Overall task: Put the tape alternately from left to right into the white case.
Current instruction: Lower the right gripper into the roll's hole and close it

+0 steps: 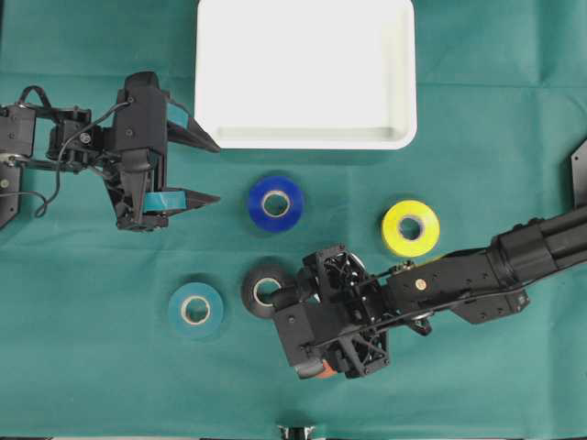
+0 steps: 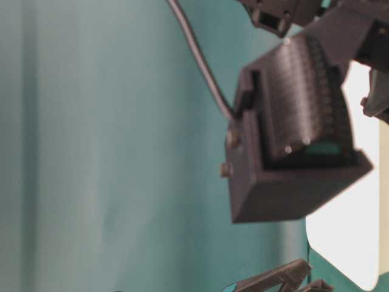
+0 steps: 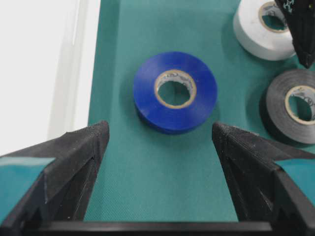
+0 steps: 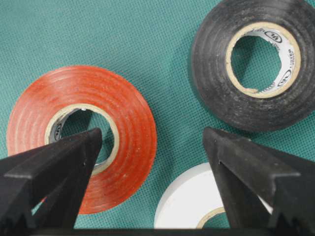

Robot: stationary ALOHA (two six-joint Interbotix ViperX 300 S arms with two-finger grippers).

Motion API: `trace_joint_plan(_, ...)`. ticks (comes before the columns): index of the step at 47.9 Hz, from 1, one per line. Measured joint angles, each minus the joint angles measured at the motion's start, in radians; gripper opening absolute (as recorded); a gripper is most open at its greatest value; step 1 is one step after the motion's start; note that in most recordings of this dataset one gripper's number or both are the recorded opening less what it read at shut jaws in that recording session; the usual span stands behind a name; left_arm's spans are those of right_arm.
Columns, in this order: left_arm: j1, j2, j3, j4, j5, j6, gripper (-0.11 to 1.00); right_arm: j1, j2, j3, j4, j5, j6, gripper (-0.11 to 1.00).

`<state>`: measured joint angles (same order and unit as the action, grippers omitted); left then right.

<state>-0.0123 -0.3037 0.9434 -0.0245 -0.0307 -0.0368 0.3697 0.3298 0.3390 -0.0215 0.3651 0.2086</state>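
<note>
Six ring-shaped rolls of vinyl tape lie flat on the green cloth covering the bench, none in the shallow white plastic case [image 1: 305, 73] at the far edge. From overhead, three show whole: the blue roll [image 1: 276, 203] just before the case's near rim, the yellow roll [image 1: 410, 227] to its right, and the teal roll [image 1: 195, 310] toward the near left; the black roll [image 1: 264, 289] beside it is partly covered by the right gripper. The orange-red roll [image 4: 81, 137] and the white roll [image 4: 197, 206] sit under the right arm's wrist, overhead only an orange sliver and bits of white showing.

The left gripper [image 1: 204, 171] hangs spread wide, empty, the blue roll ahead with open cloth between. The right gripper [image 4: 152, 147] stands apart over the orange-red roll, one finger over its core, nothing pinched. The table-level view is blurred and mostly blocked.
</note>
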Motion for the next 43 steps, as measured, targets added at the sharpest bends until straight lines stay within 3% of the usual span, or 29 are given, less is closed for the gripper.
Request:
trace_joint_plan(2, 0.000, 0.000, 0.000, 0.000, 0.000, 0.000, 0.89, 0.000, 0.000, -0.002, 0.002, 0.000, 0.000, 0.55)
trace_joint_plan(9, 0.000, 0.000, 0.000, -0.002, 0.000, 0.000, 0.89, 0.000, 0.000, -0.002, 0.000, 0.002, -0.002, 0.16)
trace_joint_plan(13, 0.000, 0.000, 0.000, -0.002, 0.000, 0.000, 0.89, 0.000, -0.002, -0.003, 0.000, 0.002, 0.000, 0.02)
trace_joint_plan(43, 0.000, 0.000, 0.000, -0.002, 0.000, 0.000, 0.89, 0.002, -0.008, -0.026, 0.000, 0.041, 0.002, 0.01)
